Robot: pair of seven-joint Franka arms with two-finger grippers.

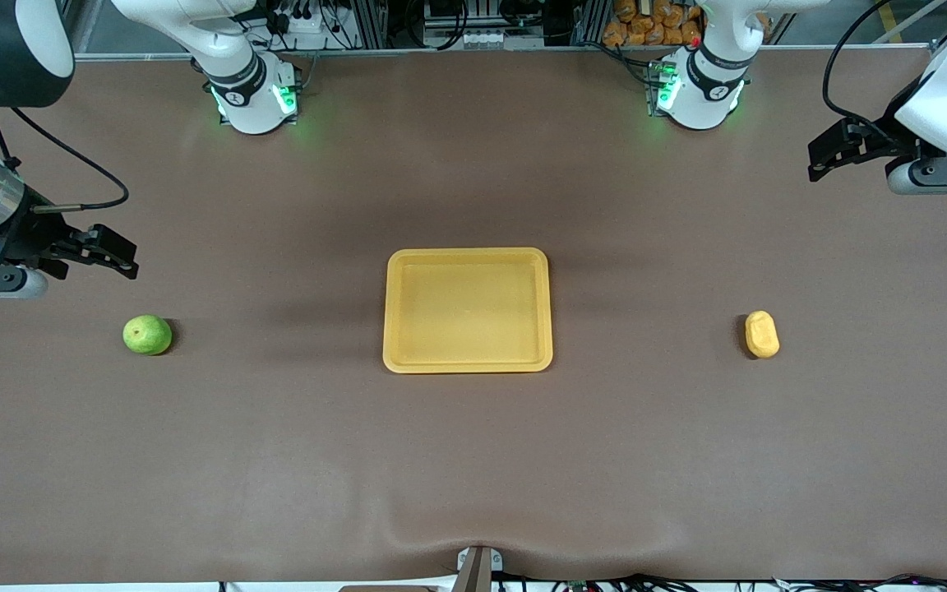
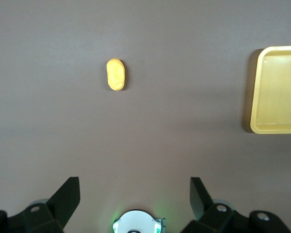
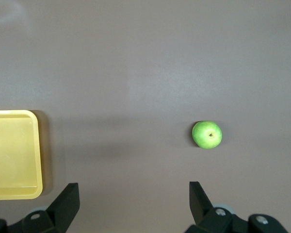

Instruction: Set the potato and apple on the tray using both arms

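Tray: the yellow tray (image 1: 468, 310) lies empty at mid-table, between the two items, so either arm can reach it.
Apple: the green apple (image 1: 147, 335) sits on the brown table (image 1: 473, 460) toward the right arm's end, well apart from the tray and about level with its near half.
Potato: the potato (image 1: 761, 334) lies toward the left arm's end, equally clear of the tray; its dented face seems to point up, though that is hard to judge.
Right gripper: the right gripper (image 1: 116, 255) hangs spread wide and empty, over the table near the apple.
Left gripper: the left gripper (image 1: 829, 159) is likewise released, holding nothing, raised above its end of the table.
Stage: neither item is grasped; probably one item per arm.
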